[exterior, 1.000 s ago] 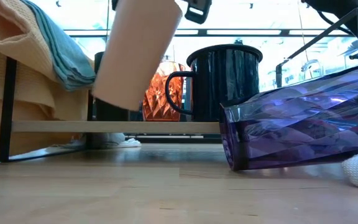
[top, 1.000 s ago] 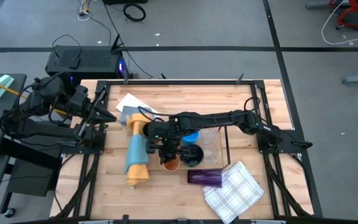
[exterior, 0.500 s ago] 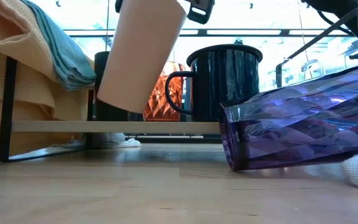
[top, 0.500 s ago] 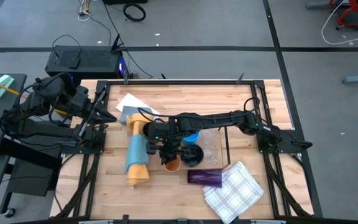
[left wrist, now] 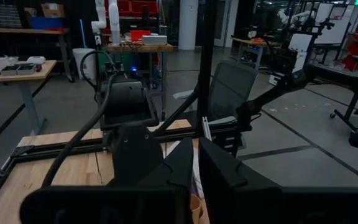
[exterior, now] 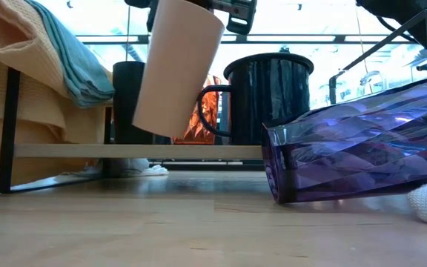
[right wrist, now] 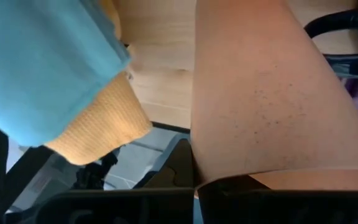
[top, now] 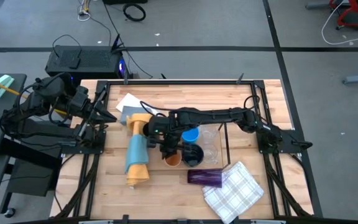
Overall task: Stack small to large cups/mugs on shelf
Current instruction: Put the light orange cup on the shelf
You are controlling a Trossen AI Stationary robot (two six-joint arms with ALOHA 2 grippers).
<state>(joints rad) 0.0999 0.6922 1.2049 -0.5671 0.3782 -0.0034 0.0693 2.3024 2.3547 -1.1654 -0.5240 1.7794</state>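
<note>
My right gripper (exterior: pixel 230 9) is shut on the peach cup (exterior: pixel 176 70), which hangs tilted above the table in front of the black cup (exterior: pixel 127 100), the amber cup (exterior: pixel 199 122) and the dark handled mug (exterior: pixel 269 96). From above, the peach cup (top: pixel 172 159) is beside the dark mug (top: pixel 192 155), with the blue cup (top: pixel 190 134) and clear glasses (top: pixel 211 146) behind. The purple tumbler (exterior: pixel 362 148) lies on its side on the table. A black rod post of the shelf (exterior: pixel 8 133) stands under the rolled cloth. My left gripper (top: pixel 106 116) waits shut at the table's left edge. My right gripper holds the peach cup by its rim (right wrist: pixel 272 175), coming from above and slanting down. The thin wall appears pinched, one finger inside and one outside. The cup hangs below the fingers, clear of the table, with its base (exterior: pixel 153 127) swung toward the rolled cloth.
A rolled yellow-and-blue cloth (top: pixel 137 152) lies left of the cups and drapes over the rack (exterior: pixel 58 59). A white checked cloth (top: pixel 233 190) lies near the front right. A sheet of paper (top: pixel 131 102) lies at the far left. Bare wood shows along the near edge.
My right gripper has turned a little, and the peach cup has swung with it toward the dark mug, hanging somewhat less tilted than before. It stays clear of the table.
</note>
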